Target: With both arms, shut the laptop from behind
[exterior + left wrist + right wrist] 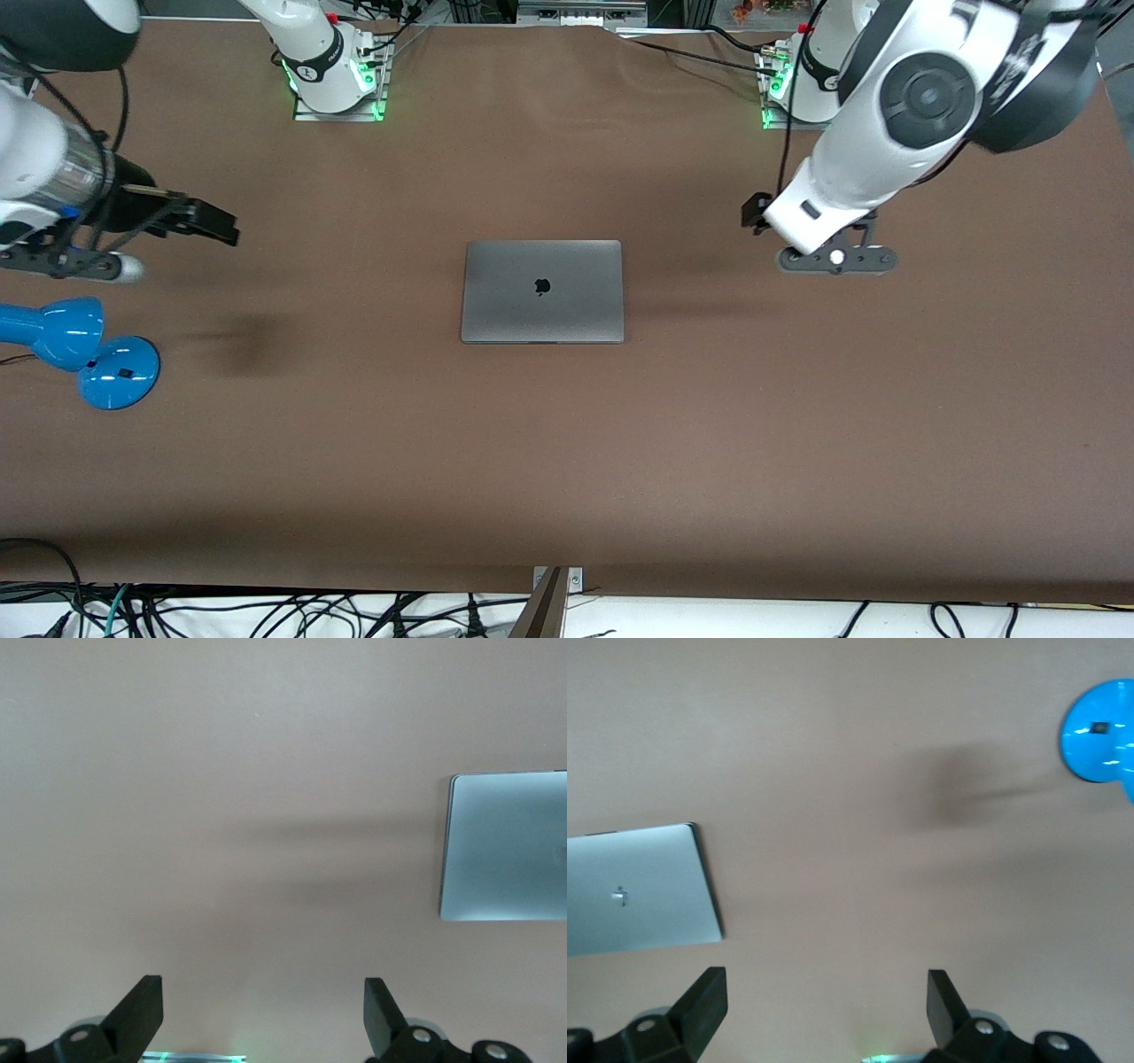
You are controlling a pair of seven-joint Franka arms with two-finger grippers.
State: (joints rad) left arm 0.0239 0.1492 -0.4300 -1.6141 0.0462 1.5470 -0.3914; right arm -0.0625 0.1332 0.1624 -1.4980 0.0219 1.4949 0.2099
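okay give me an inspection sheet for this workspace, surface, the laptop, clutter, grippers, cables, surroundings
Surface: brown table, bare around the laptop.
Job's things: laptop shut, lid flat, logo up, at the table's middle.
Clutter: blue desk lamp at the right arm's end.
Grippers: left gripper open, over bare table toward the left arm's end; right gripper open, over bare table beside the lamp. Neither touches the laptop.
Cables: black cables along the table's near edge.
Surroundings: arm bases with green lights.
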